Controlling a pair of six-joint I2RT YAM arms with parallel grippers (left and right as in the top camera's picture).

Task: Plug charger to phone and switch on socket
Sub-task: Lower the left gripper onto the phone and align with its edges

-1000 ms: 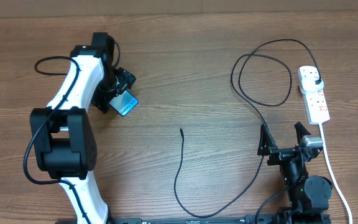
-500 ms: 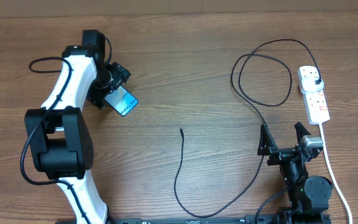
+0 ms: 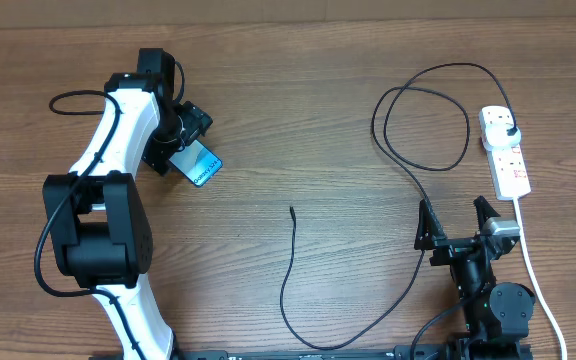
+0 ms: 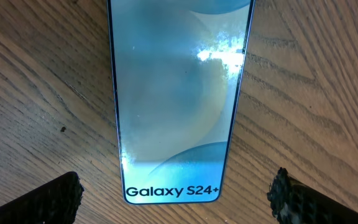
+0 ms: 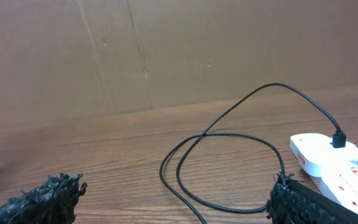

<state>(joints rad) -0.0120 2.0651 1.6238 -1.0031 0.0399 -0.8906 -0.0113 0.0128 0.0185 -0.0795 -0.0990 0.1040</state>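
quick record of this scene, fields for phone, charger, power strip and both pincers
phone: flat on the table, screen up, charger not connected
charger: plug head in the power strip, free tip lying on the table apart from the phone
power strip: far right, switch state too small to tell
left pincer: open, over the phone's end, not gripping
right pincer: open, empty, beside the cable
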